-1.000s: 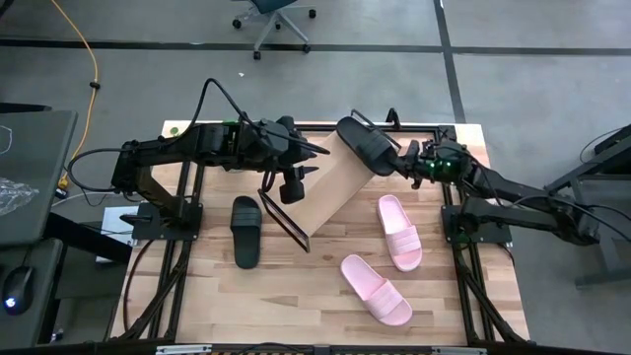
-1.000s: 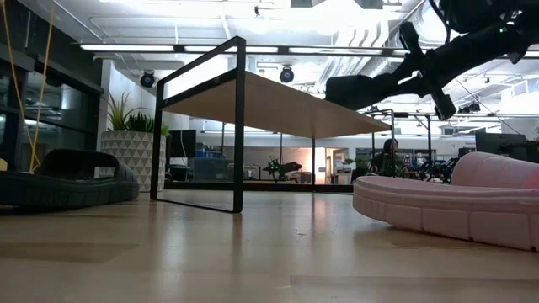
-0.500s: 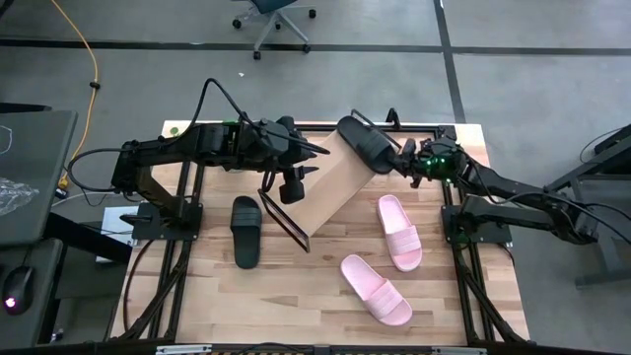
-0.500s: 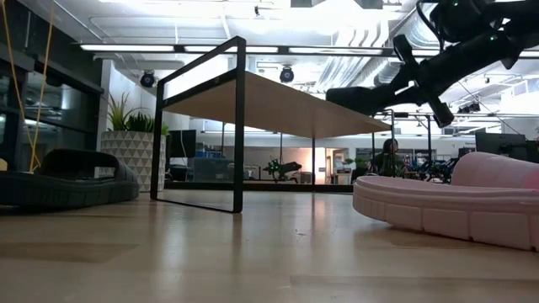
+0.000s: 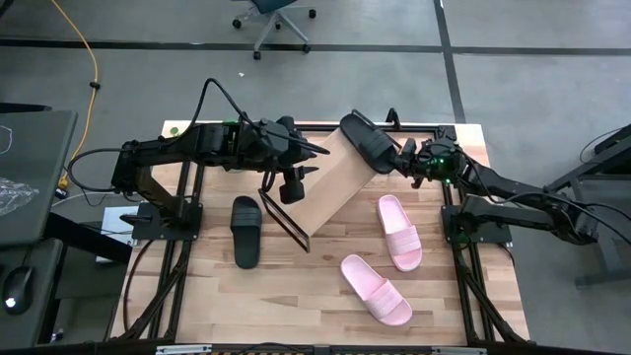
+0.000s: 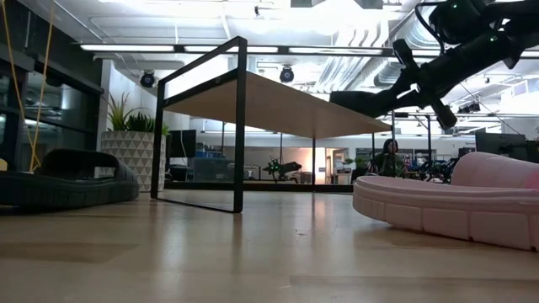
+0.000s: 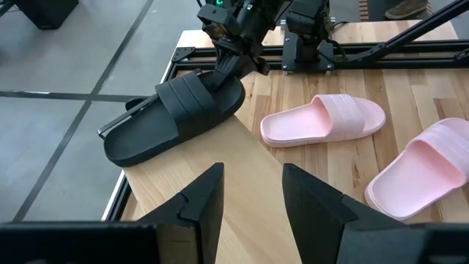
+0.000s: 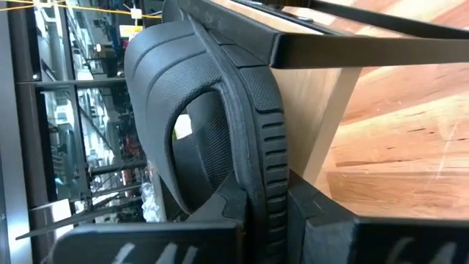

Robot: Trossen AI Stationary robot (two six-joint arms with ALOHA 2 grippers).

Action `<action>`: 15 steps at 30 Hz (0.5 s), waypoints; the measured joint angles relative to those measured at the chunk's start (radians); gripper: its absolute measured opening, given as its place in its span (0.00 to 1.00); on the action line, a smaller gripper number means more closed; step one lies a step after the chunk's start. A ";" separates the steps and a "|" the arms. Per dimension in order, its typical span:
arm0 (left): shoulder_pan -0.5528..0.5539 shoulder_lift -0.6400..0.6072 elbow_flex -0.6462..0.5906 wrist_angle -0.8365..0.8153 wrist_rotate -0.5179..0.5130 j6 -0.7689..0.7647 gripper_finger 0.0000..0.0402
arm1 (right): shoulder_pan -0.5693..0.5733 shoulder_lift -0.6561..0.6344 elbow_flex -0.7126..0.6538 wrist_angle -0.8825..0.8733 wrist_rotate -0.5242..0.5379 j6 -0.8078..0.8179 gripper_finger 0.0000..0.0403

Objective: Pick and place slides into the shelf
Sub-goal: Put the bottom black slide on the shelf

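Observation:
The shelf [image 5: 330, 187] stands slanted at the table's far middle. My right gripper [image 5: 399, 160] is shut on a black slide [image 5: 365, 144] at the shelf's high far end. In the left wrist view this slide [image 7: 172, 117] lies along the board's top edge, its heel past the corner. A second black slide [image 5: 245, 230] lies sole down on the table left of the shelf. Two pink slides [image 5: 399, 232] [image 5: 375, 289] lie sole down to its right and near right. My left gripper [image 5: 296, 182] hovers open over the shelf's left part, holding nothing. My right gripper pinches the black slide's toe end [image 8: 265, 192] between its two fingers, one on the footbed side and one on the underside. The fingers come from the table's right, slanting slightly down, along the slide. The slide tilts heel-high, its underside at the board's upper end [image 6: 370, 101]; whether it rests there I cannot tell.
The shelf's thin black frame [image 6: 239, 126] stands up at its near left side. The arms' bases and black rails [image 5: 473, 222] flank the tabletop. Bare wood [image 5: 227, 306] shows at the near left. An office chair [image 5: 276, 15] stands on the floor beyond the table.
My right gripper has hardly moved, keeping the black slide at the board's upper end. My left gripper has kept still.

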 joint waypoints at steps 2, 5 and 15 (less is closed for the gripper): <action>0.000 0.000 0.000 0.000 0.000 0.000 0.32 | 0.000 0.000 0.000 -0.003 0.008 0.000 0.05; 0.000 0.000 0.000 0.000 0.000 0.000 0.32 | 0.000 0.000 0.000 -0.006 0.021 0.000 0.08; 0.000 0.000 0.000 0.000 0.000 0.000 0.32 | 0.000 0.000 0.000 -0.013 0.023 0.000 0.11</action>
